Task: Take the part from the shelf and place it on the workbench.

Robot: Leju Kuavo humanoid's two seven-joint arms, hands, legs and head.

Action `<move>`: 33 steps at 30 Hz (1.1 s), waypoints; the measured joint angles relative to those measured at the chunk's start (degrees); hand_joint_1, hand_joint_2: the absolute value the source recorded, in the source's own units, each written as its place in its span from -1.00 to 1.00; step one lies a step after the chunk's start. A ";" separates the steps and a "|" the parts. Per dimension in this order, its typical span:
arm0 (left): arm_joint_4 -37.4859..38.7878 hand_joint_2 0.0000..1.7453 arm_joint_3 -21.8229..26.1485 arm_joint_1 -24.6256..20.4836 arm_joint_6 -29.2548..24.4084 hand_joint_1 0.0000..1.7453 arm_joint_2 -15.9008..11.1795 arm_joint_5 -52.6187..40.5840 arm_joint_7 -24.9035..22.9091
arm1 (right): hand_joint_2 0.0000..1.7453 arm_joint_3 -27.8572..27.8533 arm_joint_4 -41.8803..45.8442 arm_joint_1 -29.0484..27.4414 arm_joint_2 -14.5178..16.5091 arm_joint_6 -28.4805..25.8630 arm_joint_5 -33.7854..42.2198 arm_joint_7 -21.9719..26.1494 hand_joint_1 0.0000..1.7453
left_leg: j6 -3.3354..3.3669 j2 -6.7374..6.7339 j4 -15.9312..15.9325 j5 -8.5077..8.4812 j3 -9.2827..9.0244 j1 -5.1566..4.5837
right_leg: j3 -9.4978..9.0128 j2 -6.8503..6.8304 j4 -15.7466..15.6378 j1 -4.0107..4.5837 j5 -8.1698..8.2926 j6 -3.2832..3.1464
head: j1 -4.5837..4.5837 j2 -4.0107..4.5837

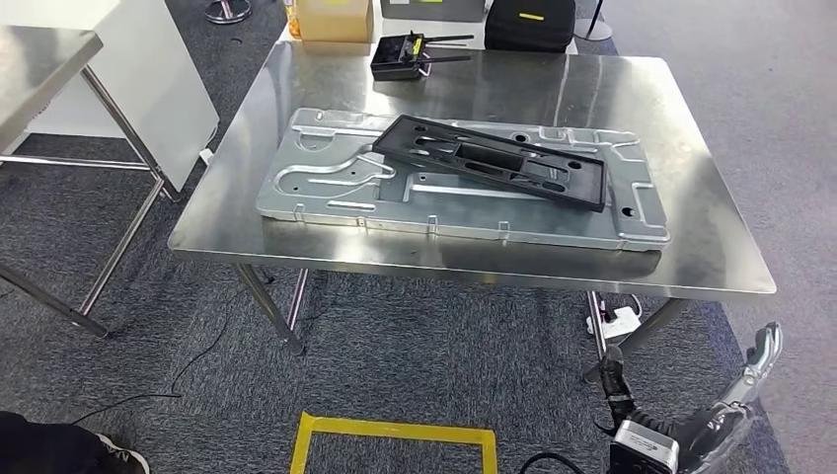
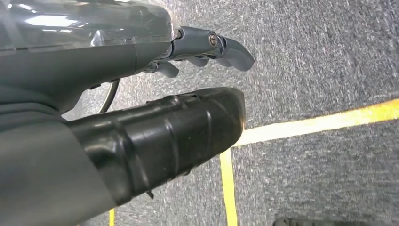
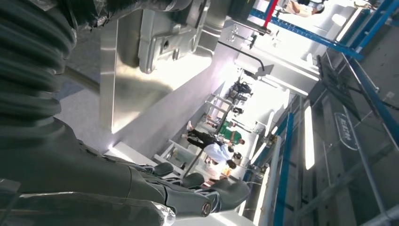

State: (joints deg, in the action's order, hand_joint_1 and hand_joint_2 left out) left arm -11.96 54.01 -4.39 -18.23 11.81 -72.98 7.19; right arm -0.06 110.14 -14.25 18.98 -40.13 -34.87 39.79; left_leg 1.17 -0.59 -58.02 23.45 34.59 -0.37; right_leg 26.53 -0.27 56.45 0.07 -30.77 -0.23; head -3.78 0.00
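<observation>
One black part (image 1: pixel 491 161), one metal panel (image 1: pixel 336 188), two tables (image 1: pixel 691 247)

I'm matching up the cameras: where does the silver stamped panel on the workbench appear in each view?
Head view: the silver panel lies flat in the middle of the workbench, under the black part.
Left wrist view: not in it; it shows carpet and yellow tape.
Right wrist view: the panel lies on the shiny steel top.
Shared landmark: the workbench top.

**Part on my desk**

I see the black part (image 1: pixel 491 161), a long flat plastic frame with slotted cut-outs, lying slightly askew on top of the larger grey stamped metal panel (image 1: pixel 326 173). Both rest flat on the steel desk (image 1: pixel 711 252), near its middle, the panel's long edge along the front.
</observation>
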 joint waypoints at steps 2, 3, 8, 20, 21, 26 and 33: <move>0.00 -1.00 0.12 0.01 0.02 -1.00 -0.03 -0.01 0.00 | 1.00 -0.04 -0.09 0.10 0.01 0.00 -0.01 0.00 -1.00 | -0.67 0.14 -1.05 1.36 0.73 0.11 | 0.86 -0.20 -0.54 -0.32 1.23 -0.60 | 0.03 0.00; 0.00 -1.00 0.15 0.05 0.02 -1.00 -0.05 -0.02 0.00 | 1.00 -0.05 -0.13 0.14 0.02 0.00 -0.01 0.00 -1.00 | -1.00 0.23 -2.88 3.49 1.44 0.20 | 1.52 -0.31 -0.79 -0.54 1.94 -0.92 | 0.08 0.00; 0.00 -1.00 0.17 0.08 0.03 -1.00 -0.10 -0.03 0.00 | 1.00 -0.08 -0.45 0.19 0.02 0.00 -0.01 -0.01 -1.00 | -2.36 0.29 -15.70 10.17 3.17 1.11 | 5.56 -0.57 -0.17 -0.65 4.68 -0.90 | 0.18 0.00; 0.00 -1.00 0.22 -0.16 0.07 -1.00 -0.19 0.01 0.03 | 1.00 -0.22 -0.61 0.20 -0.01 0.00 -0.03 -0.01 -1.00 | 1.58 0.07 0.88 4.84 -5.23 0.93 | 12.18 -0.15 10.50 -1.14 -0.86 2.64 | 0.07 0.00; 0.00 -1.00 0.23 -0.15 0.07 -1.00 -0.19 0.02 0.03 | 1.00 -0.23 -0.68 0.20 -0.01 0.00 -0.06 -0.01 -1.00 | 1.74 0.03 0.81 4.23 -4.47 0.79 | 13.06 -0.12 14.22 -1.14 -3.09 2.74 | 0.08 0.00; 0.00 -1.00 0.26 -0.12 0.09 -1.00 -0.15 0.17 0.11 | 1.00 -0.31 -1.04 0.22 -0.01 0.00 -0.29 -0.13 -1.00 | 1.77 0.03 0.12 1.85 -0.98 -0.05 | 6.06 -0.04 10.14 -0.54 0.08 1.35 | 0.10 0.00; 0.00 -1.00 0.30 -0.02 0.16 -1.00 -0.12 0.35 0.17 | 1.00 -0.29 -1.03 0.30 0.01 0.00 -0.90 -0.16 -1.00 | -0.28 0.15 -1.38 1.81 0.72 0.19 | 0.84 -0.31 -1.41 -0.18 1.89 -0.69 | 0.14 0.00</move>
State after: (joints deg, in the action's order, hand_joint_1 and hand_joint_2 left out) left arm -11.96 54.31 -4.42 -18.08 11.69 -72.63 7.37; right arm -0.35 109.12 -13.94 18.99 -40.13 -35.77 39.63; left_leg 0.89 -0.45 -59.39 25.25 35.31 -0.18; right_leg 27.37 -0.57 55.04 -0.11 -28.88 -0.92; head -3.63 0.00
